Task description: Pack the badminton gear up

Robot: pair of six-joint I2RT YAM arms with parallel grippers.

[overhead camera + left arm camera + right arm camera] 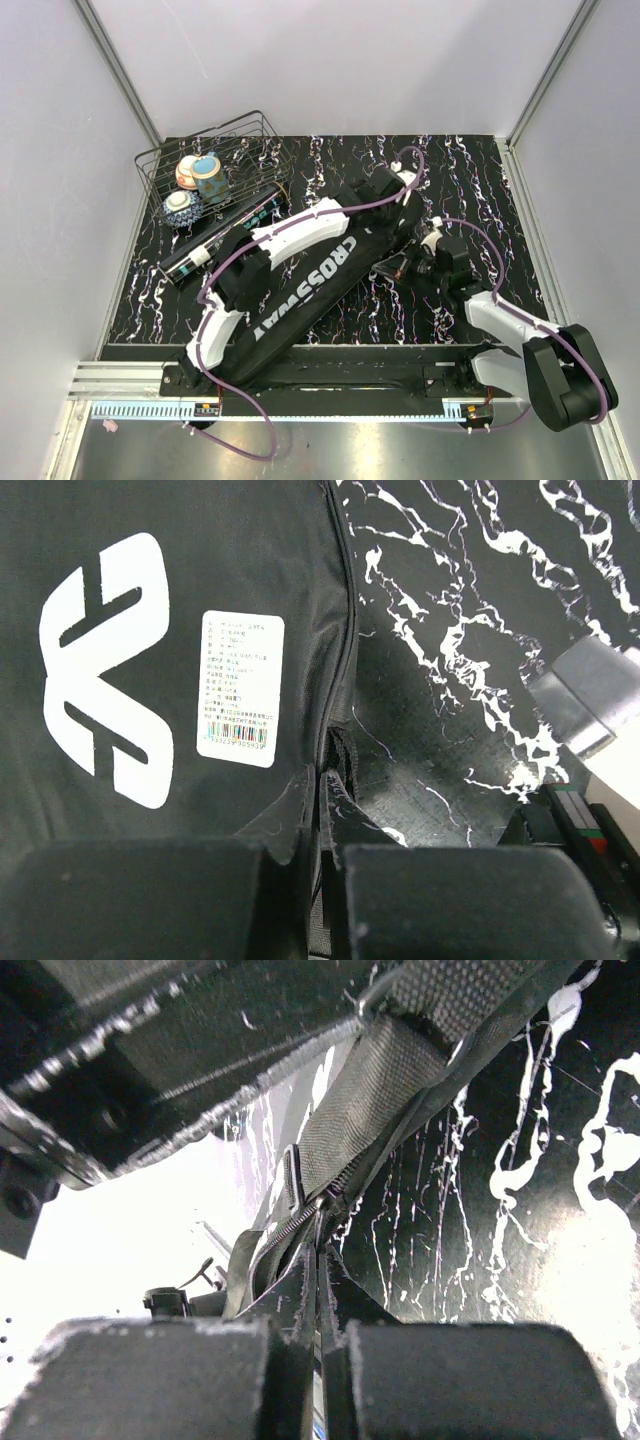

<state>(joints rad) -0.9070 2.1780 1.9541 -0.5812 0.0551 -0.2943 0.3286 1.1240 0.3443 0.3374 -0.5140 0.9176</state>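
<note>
The black racket-shaped "CROSSWAY" bag [300, 285] lies diagonally across the table, wide end at the upper right. My left gripper [392, 212] reaches over it; in the left wrist view the gripper [325, 795] is shut on the bag's edge seam beside its white label [240, 688]. My right gripper [402, 266] sits at the bag's right side; in the right wrist view the gripper [320, 1265] is shut on the zipper pull [322, 1210] of the bag. The long black tube [222, 235] lies left of the bag. Rackets and shuttlecocks are out of view.
A black wire basket [170, 165] at the back left holds three patterned ceramic bowls [205, 172], touching the tube's far end. White walls close in the black marbled table [470, 190] on three sides. A metal rail [120, 375] runs along the near edge.
</note>
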